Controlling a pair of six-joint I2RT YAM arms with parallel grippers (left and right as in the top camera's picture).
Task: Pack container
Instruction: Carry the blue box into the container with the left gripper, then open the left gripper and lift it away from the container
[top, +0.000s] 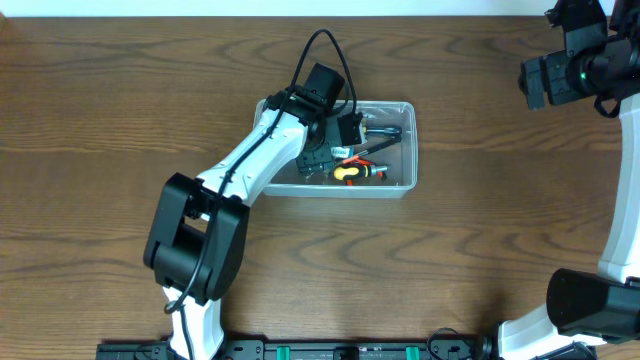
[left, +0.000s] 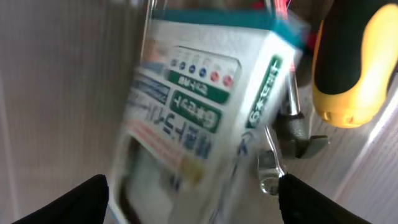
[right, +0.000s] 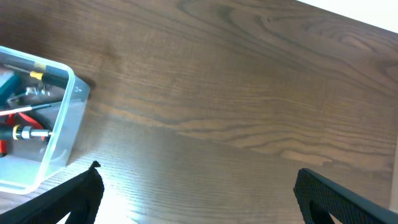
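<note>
The clear plastic container (top: 408, 150) stands at the table's middle; its corner also shows in the right wrist view (right: 59, 134). My left gripper (top: 327, 150) reaches down into it. In the left wrist view its fingers (left: 193, 180) are spread wide on either side of a blurred blue-and-white box (left: 199, 93), and no finger visibly touches it. A yellow-and-black screwdriver handle (left: 351, 68) and a metal tool (left: 292, 124) lie beside the box; the handle also shows in the overhead view (top: 350, 173). My right gripper (top: 545, 80) (right: 196, 171) is open and empty over bare wood at the far right.
Several hand tools with red and black parts (top: 372, 150) lie in the container. The brown wooden table (top: 500, 220) surrounds it. The right arm's base (top: 585, 300) stands at the front right, and the left arm's base (top: 190, 250) at the front left.
</note>
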